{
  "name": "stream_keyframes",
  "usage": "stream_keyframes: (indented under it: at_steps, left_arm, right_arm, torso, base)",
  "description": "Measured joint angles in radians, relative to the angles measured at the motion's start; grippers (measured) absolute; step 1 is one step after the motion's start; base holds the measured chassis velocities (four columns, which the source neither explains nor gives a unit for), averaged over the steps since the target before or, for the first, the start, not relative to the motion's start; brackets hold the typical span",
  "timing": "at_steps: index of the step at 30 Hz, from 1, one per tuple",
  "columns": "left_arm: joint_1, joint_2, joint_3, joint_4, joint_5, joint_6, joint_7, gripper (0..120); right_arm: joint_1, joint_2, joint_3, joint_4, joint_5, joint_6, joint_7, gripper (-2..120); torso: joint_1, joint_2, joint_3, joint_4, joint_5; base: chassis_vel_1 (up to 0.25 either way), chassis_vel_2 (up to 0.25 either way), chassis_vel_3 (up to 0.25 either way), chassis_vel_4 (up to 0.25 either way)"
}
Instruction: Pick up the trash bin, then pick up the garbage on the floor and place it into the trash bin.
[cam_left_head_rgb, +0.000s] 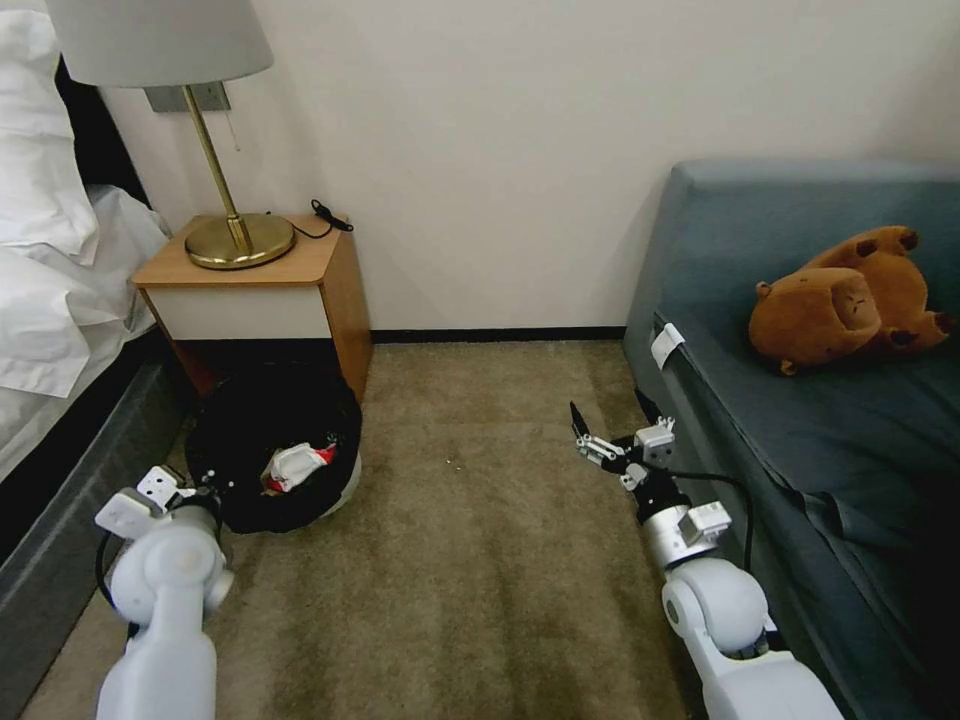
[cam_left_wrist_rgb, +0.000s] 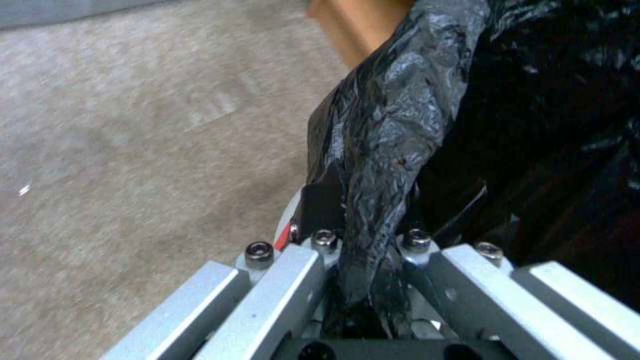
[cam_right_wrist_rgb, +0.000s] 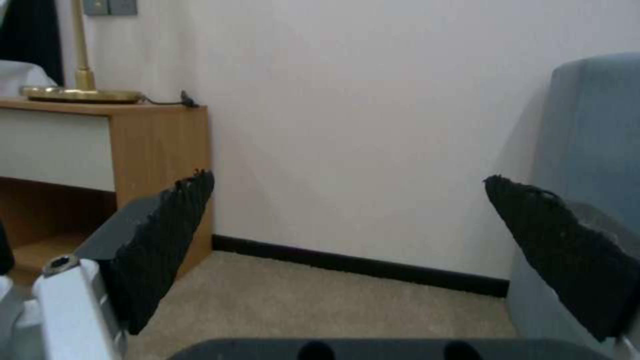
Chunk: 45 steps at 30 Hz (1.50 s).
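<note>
- Beside the nightstand (cam_left_head_rgb: 255, 290), the trash bin (cam_left_head_rgb: 240, 440) sits on the carpet with a red-white wrapper (cam_left_head_rgb: 295, 465) inside.
- The left gripper (cam_left_wrist_rgb: 363, 260) pinches the bin's black bag at its rim.
- Away from the nightstand, near the sofa (cam_left_head_rgb: 800, 420), the right gripper (cam_left_head_rgb: 612, 422) hangs with fingers spread, holding nothing.

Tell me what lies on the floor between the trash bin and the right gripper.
Nothing: the head view shows bare carpet between the trash bin and the open right gripper.
</note>
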Motion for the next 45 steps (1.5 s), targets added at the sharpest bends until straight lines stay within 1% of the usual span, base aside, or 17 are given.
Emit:
stream_keyframes:
  at_steps: [1,2,5,10,17,18,19,22,23,24,31,33,37,42,43,44,45]
  left_arm:
    - [-0.015,0.011,-0.002,0.014,-0.022,0.008,-0.038,1]
    - [-0.015,0.011,-0.002,0.014,-0.022,0.008,-0.038,1]
    - [-0.048,0.026,-0.001,0.053,-0.069,0.019,-0.083,1]
    - [-0.081,0.030,-0.003,0.089,-0.095,0.020,-0.090,1]
    - [-0.114,0.033,0.000,0.154,-0.100,0.011,-0.072,1]
    - [-0.130,0.034,0.002,0.184,-0.102,0.003,-0.061,1]
    - [-0.130,0.034,0.002,0.184,-0.102,0.003,-0.061,1]
    - [-0.150,0.046,0.006,0.240,-0.089,-0.021,-0.030,1]
    - [-0.150,0.046,0.006,0.240,-0.089,-0.021,-0.030,1]
    - [-0.160,0.051,0.008,0.267,-0.077,-0.038,-0.019,1]
    - [-0.173,0.059,0.009,0.307,-0.068,-0.059,0.001,1]
    - [-0.180,0.069,0.013,0.336,-0.057,-0.074,0.025,1]
    - [-0.182,0.077,0.014,0.347,-0.046,-0.081,0.050,1]
    - [-0.172,0.079,0.015,0.345,-0.044,-0.073,0.060,1]
    - [-0.169,0.079,0.015,0.341,-0.044,-0.071,0.062,7]
    - [-0.169,0.079,0.015,0.341,-0.044,-0.071,0.062,7]
    - [-0.167,0.080,0.014,0.336,-0.043,-0.070,0.062,12]
  right_arm:
    - [-0.002,0.004,-0.008,-0.008,-0.011,0.015,-0.005,100]
    - [-0.002,0.004,-0.008,-0.008,-0.011,0.015,-0.005,100]
    - [-0.021,0.014,-0.010,-0.016,-0.035,0.047,-0.013,100]
    - [-0.054,0.023,-0.001,-0.017,-0.056,0.085,-0.014,100]
    - [-0.089,0.035,0.006,-0.018,-0.075,0.112,-0.014,100]
    - [-0.104,0.044,0.009,-0.018,-0.087,0.123,-0.014,100]
    - [-0.104,0.044,0.009,-0.018,-0.087,0.123,-0.014,100]
    - [-0.138,0.050,0.017,-0.016,-0.110,0.140,-0.019,100]
    - [-0.138,0.050,0.017,-0.016,-0.110,0.140,-0.019,100]
    - [-0.150,0.050,0.017,-0.016,-0.120,0.148,-0.023,100]
    - [-0.164,0.050,0.023,-0.016,-0.139,0.165,-0.043,100]
    - [-0.172,0.054,0.030,-0.017,-0.157,0.175,-0.055,100]
    - [-0.177,0.062,0.030,-0.020,-0.166,0.178,-0.061,100]
    - [-0.177,0.065,0.028,-0.023,-0.168,0.180,-0.063,100]
    - [-0.176,0.066,0.027,-0.023,-0.168,0.180,-0.064,100]
    - [-0.176,0.066,0.027,-0.023,-0.168,0.180,-0.064,100]
    - [-0.176,0.066,0.026,-0.023,-0.168,0.180,-0.065,100]
  torso:
    - [0.000,0.000,0.000,0.0001,0.0004]
    - [0.000,0.000,0.000,0.0001,0.0004]
    - [0.000,0.000,0.000,0.0005,0.0002]
    - [0.000,0.000,0.000,0.0000,0.0003]
    - [0.000,0.000,0.000,0.0003,0.0001]
    - [0.000,0.000,0.000,0.0001,0.0003]
    - [0.000,0.000,0.000,0.0001,0.0003]
    - [0.000,0.000,0.000,0.0002,0.0002]
    - [0.000,0.000,0.000,0.0002,0.0002]
    - [0.000,0.000,0.000,0.0002,0.0003]
    - [0.000,0.000,0.000,0.0002,0.0001]
    - [0.000,0.000,0.000,0.0002,0.0003]
    - [0.000,0.000,0.000,0.0002,0.0003]
    - [0.000,0.000,0.000,0.0002,0.0002]
    - [0.000,0.000,0.000,0.0002,0.0003]
    - [0.000,0.000,0.000,0.0002,0.0003]
    - [0.000,0.000,0.000,0.0001,0.0004]
  base:
    - [0.000,0.000,0.000,0.000]
    - [0.000,0.000,0.000,0.000]
    - [0.000,0.000,0.000,0.000]
    - [0.000,0.000,0.000,0.000]
    - [0.000,0.000,0.000,0.000]
    - [0.000,0.000,0.000,0.000]
    - [0.000,0.000,0.000,0.000]
    - [0.000,0.000,0.000,0.000]
    - [0.000,0.000,0.000,0.000]
    - [0.000,0.000,0.000,0.000]
    - [0.000,0.000,0.000,0.000]
    - [0.000,0.000,0.000,0.000]
    - [0.000,0.000,0.000,0.000]
    - [0.000,0.000,0.000,0.000]
    - [0.000,0.000,0.000,0.000]
    - [0.000,0.000,0.000,0.000]
    - [0.000,0.000,0.000,0.000]
